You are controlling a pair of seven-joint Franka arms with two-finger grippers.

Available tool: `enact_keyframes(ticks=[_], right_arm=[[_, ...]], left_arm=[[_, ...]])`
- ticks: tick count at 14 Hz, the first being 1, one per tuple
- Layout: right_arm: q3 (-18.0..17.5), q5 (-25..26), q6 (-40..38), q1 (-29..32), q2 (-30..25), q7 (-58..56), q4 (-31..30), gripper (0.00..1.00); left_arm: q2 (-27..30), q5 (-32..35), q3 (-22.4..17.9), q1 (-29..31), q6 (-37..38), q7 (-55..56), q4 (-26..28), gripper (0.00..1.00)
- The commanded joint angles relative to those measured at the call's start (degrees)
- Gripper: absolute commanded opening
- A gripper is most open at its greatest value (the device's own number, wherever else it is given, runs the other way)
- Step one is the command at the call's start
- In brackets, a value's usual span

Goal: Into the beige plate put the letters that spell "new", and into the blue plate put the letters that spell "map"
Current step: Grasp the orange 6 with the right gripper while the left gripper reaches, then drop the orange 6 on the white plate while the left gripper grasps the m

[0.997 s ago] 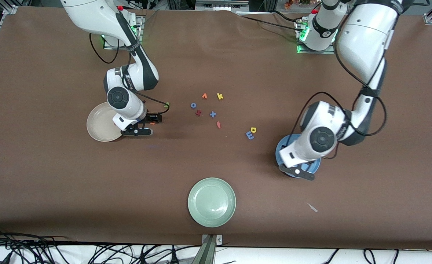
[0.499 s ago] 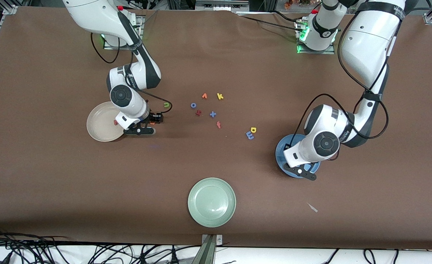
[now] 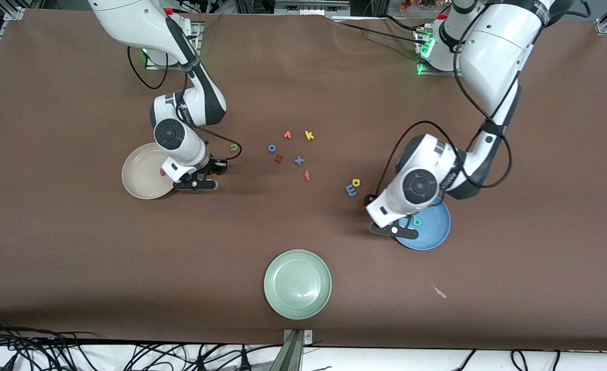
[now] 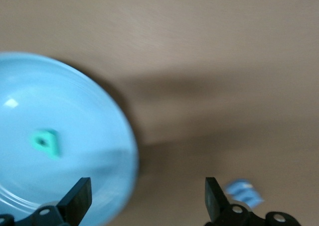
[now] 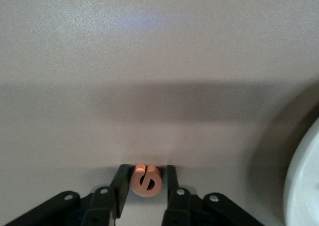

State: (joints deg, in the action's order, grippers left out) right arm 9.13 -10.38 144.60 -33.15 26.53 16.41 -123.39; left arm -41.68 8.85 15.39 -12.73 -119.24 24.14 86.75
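Front view: the beige plate (image 3: 141, 178) sits at about nine o'clock on the table, with a salmon-red "w" (image 3: 162, 172) lying in it near the rim. Just beside that rim, low at the table, is the right gripper (image 3: 212, 173). The green "n" (image 3: 234, 148) lies at two o'clock from it, apart from the loose cluster at the table's centre, the blue "o" (image 3: 271, 148) and yellow "k" (image 3: 309, 135) among them. The blue plate (image 3: 430, 226) is at four o'clock, holding the teal-green "p" (image 3: 416, 222). The left gripper (image 3: 373, 202) is over bare table at the plate's ten o'clock edge, toward the blue "m" (image 3: 351, 190) and yellow "a" (image 3: 356, 182), which lie touching or nearly so.

Left wrist view: the left gripper's fingers (image 4: 79, 198) are spread wide with nothing between them — released. The "p" rests flat in the blue plate, and the "m" shows by one fingertip.

Right wrist view: the jaws are closing on the orange "e" (image 5: 145, 179) at table level, with the beige plate's rim at four o'clock.

The step in hand looks like two at once — the right arm is closing on the "e" and needs to lift and carry it the short way over the beige rim before letting go; the left arm, emptied, needs to centre over the "m" or "a" and descend without nudging its neighbour.
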Motion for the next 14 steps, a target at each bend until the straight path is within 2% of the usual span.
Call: enact_keyframes(ticks=[1, 2, 3, 4, 5, 7, 9, 12, 14], right_arm=[[-0.1, -1.6, 1.8, -0.2, 0.4, 0.5, -0.7, 0.28], [-0.1, -1.6, 1.4, -0.2, 0.3, 0.9, -0.5, 0.26], [-0.1, -1.6, 1.0, -0.2, -0.2, 0.9, -0.4, 0.25], [-0.1, -1.6, 0.7, -0.2, -0.4, 0.9, -0.4, 0.23], [-0.1, -1.6, 0.4, -0.3, -0.5, 1.0, -0.4, 0.19], [0.0, -1.6, -1.2, -0.2, -2.0, 0.3, 0.1, 0.13], [1.1, -1.6, -10.7, 0.1, -4.1, -0.4, 3.3, 0.13], [5.4, -1.6, -18.8, 0.1, -7.8, -7.7, 3.8, 0.13], [8.5, -1.2, -21.5, 0.1, -10.0, -12.8, 2.5, 0.13]], left_arm=[[-0.7, 0.5, 0.1, -3.9, 0.2, 10.5, -0.1, 1.00], [-1.4, 0.5, 0.1, -4.6, -0.3, 11.8, -0.1, 1.00], [-1.8, 0.5, 0.2, -4.8, -1.2, 12.0, 0.2, 0.95], [-2.3, 0.5, 0.2, -4.9, -2.3, 11.5, 0.5, 0.79], [-3.0, 0.5, 0.2, -5.3, -2.7, 11.8, 0.5, 0.71], [-3.8, 0.5, 0.2, -6.0, -2.8, 12.1, 0.4, 0.69], [-4.5, -0.2, 0.2, -6.0, -3.8, 12.1, 0.8, 0.69], [-5.3, -5.1, 0.2, -6.6, -5.6, 12.0, 0.7, 0.69], [-5.3, -5.1, 0.2, -6.6, -5.6, 12.1, 0.8, 0.69]])
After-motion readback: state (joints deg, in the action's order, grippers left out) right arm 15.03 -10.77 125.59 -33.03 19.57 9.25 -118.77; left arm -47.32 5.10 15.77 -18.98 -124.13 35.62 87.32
